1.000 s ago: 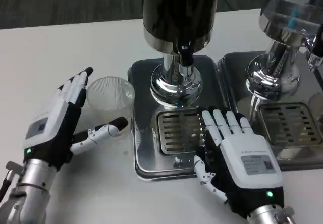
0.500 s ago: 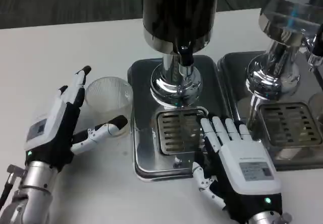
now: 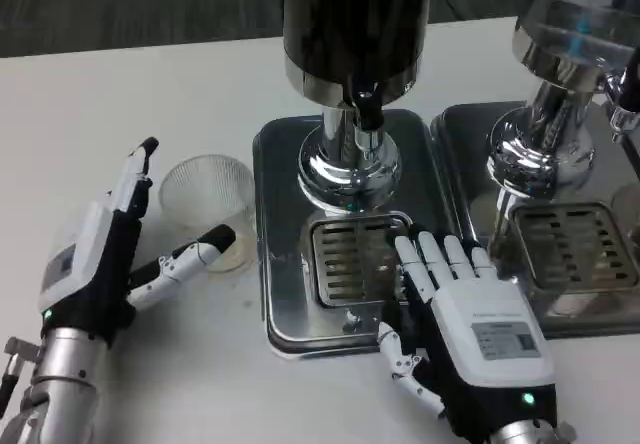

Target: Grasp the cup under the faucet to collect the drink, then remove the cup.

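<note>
Since the earlier frames the left hand (image 3: 95, 254) has slid a little left and back, its fingers spread wide with nothing in them, and the right hand (image 3: 470, 319) has drawn slightly toward the robot, lying flat with fingers apart over the near edge of the drip tray (image 3: 290, 294). The clear cup (image 3: 207, 196) stands upright on the white table (image 3: 120, 94), just left of the tray, between the left hand's thumb and fingers, not yet under the faucet (image 3: 368, 114). The step in hand looks like the first grasp: next the left hand must close around the cup and carry it right onto the grate (image 3: 350, 259).
</note>
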### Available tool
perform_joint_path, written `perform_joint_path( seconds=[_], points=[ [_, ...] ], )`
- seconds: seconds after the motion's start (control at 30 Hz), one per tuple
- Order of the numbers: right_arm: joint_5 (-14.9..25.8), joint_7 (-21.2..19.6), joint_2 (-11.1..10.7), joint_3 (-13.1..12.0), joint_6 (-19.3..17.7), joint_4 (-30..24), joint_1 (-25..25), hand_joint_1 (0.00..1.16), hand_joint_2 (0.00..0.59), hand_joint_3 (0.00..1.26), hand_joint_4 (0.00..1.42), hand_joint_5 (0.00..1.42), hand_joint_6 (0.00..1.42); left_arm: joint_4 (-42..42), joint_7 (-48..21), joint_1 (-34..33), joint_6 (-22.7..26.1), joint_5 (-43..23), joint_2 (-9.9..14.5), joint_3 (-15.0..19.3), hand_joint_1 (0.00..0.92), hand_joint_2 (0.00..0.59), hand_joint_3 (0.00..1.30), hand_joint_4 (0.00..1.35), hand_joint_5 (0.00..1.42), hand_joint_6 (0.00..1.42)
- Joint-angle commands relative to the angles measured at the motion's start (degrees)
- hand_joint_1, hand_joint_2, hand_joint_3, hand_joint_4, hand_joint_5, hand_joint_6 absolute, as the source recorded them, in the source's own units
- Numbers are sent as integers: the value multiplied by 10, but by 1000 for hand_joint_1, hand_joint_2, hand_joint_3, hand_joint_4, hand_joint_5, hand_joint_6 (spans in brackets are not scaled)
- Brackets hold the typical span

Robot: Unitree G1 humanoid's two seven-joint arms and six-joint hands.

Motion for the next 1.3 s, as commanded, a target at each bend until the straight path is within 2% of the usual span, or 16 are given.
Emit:
perform_joint_path(
  seconds=[0.03,0.27,0.53,0.63,0.8,1.1,1.17,1.23,1.3],
  points=[
    [5,-3,2,-1,0,-5,-1,0,514,52,0,0,0,12,-22,-10,4,1,1,-8,91,18,0,0,133,81],
    [9,-5,4,-2,2,-3,0,0,511,53,0,0,0,26,-62,-24,23,-3,-2,-14,117,23,0,0,204,144],
    [13,-4,3,-4,1,-6,2,0,510,60,0,0,0,39,-75,-42,30,-10,-9,-15,137,25,10,0,243,200],
    [11,-7,2,-2,-1,-6,2,0,485,64,0,0,0,45,-83,-51,31,-12,-12,-17,138,25,10,0,247,202],
    [13,-9,5,-3,2,-3,2,0,476,64,0,0,0,53,-83,-66,29,-3,-11,-30,151,27,19,1,262,205],
    [16,-8,8,-4,3,-2,3,0,481,81,0,0,0,61,-54,-79,17,16,-8,-48,202,44,125,130,385,308],
    [16,-8,8,-4,3,-2,3,0,482,82,0,0,0,60,-39,-78,13,19,-6,-51,277,65,189,194,437,370],
    [15,-8,9,-4,3,-2,3,0,482,82,0,0,0,62,-30,-77,10,18,-6,-53,309,81,228,236,474,408],
    [17,-6,10,-4,3,-2,3,0,482,86,0,0,0,61,-18,-75,7,21,-5,-53,345,93,263,279,544,525]
  ],
)
